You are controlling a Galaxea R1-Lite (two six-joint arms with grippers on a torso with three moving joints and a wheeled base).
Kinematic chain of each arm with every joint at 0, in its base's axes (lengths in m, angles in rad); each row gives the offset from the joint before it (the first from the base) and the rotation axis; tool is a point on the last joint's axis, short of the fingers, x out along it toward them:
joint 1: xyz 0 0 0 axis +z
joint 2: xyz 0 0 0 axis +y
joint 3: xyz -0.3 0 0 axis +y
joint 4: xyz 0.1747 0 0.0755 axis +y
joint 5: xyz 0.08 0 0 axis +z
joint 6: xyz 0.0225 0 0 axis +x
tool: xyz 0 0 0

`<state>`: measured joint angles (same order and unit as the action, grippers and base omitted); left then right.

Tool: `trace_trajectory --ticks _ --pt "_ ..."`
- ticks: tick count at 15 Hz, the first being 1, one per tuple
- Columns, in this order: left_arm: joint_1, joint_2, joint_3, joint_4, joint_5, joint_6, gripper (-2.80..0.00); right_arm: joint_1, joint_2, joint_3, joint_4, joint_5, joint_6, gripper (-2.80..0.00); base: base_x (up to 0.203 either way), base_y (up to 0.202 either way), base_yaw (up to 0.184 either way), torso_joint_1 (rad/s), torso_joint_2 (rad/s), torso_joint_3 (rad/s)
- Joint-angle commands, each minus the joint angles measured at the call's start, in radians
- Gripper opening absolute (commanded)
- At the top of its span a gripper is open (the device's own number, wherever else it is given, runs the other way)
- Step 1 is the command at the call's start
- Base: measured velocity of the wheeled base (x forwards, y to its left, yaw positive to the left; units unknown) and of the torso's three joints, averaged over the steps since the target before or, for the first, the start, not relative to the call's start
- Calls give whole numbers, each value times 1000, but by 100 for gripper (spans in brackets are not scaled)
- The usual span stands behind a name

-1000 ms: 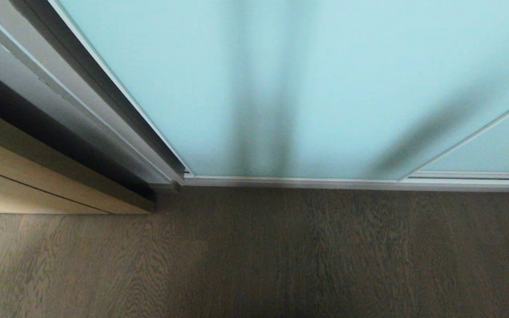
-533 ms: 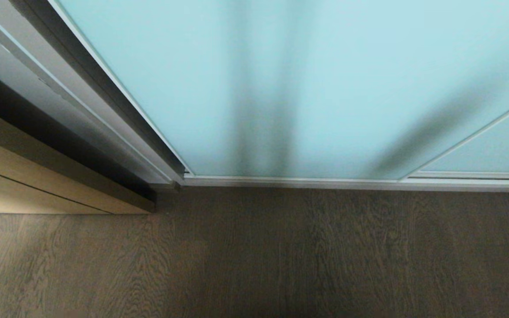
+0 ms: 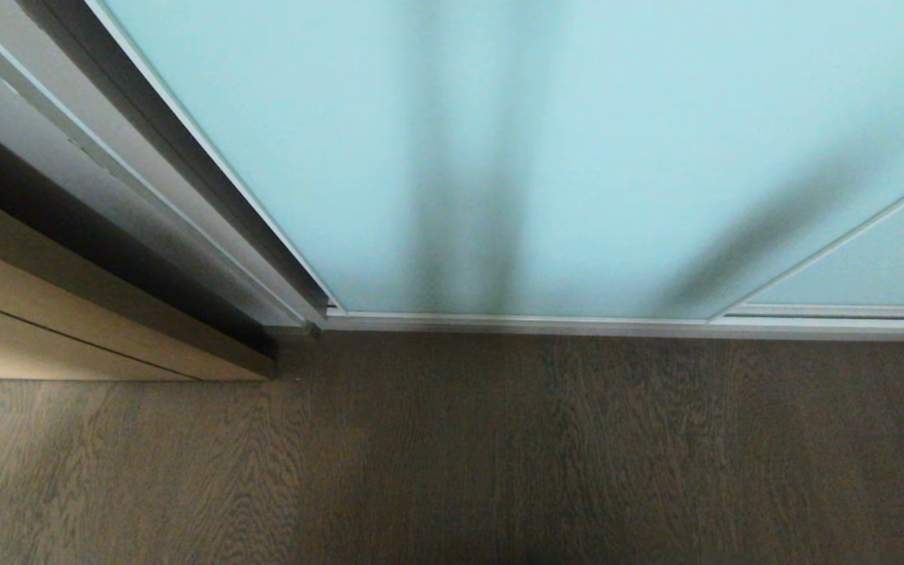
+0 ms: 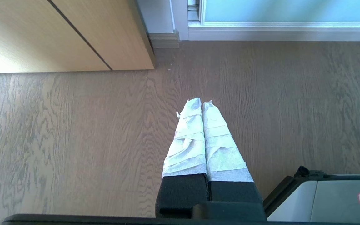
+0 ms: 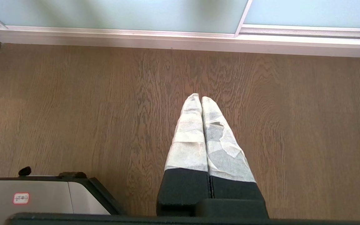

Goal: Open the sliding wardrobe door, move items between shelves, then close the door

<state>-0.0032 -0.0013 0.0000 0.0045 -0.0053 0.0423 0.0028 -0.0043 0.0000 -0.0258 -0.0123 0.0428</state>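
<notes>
i'm facing the sliding wardrobe door point(image 3: 546, 141), which stands shut ahead of me on its bottom rail point(image 3: 625, 323), with the floor point(image 3: 452, 455) running from the rail back toward me. to my left a wood door point(image 3: 44, 329) stands beside the wardrobe frame point(image 3: 185, 196), and a second panel point(image 3: 883, 271) sits right of the door. my left gripper point(image 4: 202, 104) and right gripper point(image 5: 198, 97) both hang over the floor, short of the rail, my base point(image 4: 333, 200) between them.
</notes>
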Motion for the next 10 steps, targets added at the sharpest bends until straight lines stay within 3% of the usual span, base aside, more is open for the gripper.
trace_trajectory --ticks 1,10 --pt "0 1 2 0 -1 1 -280 0 3 0 0 0 0 -280 0 0 0 0 0 0" --pt "0 1 0 0 0 1 -280 0 4 0 -2 1 0 -280 0 0 0 0 0 0"
